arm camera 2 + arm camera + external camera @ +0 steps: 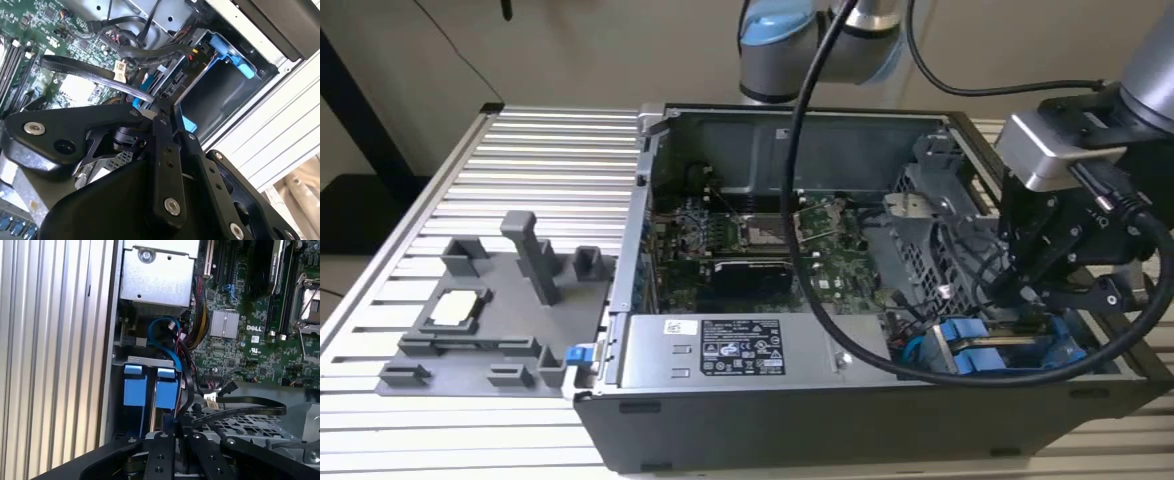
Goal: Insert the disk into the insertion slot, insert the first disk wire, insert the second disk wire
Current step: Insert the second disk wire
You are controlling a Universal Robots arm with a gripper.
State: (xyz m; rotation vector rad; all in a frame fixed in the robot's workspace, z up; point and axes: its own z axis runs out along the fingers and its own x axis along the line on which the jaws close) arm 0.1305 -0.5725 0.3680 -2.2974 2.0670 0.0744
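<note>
Inside the open computer case, the disk's blue carrier [978,352] [135,385] sits in the insertion slot [929,238], a grey perforated metal bay [245,423] at the exterior view's right. My gripper [1009,300] [161,108] [176,426] hangs right over that bay, just behind the blue carrier. Its fingers are pressed together on the end of a flat black disk wire [85,66] [245,406] with a small white tag. The wire's end is held close to the carrier's rear edge. Whether its plug touches the disk is hidden by the fingers.
The green motherboard [744,228] [235,347] fills the case's middle. A grey power supply box [720,348] lies along the near wall. Loose black and blue cables [165,332] crowd the bay's mouth. A grey fixture [494,300] stands on the ribbed table [547,150] at the exterior view's left.
</note>
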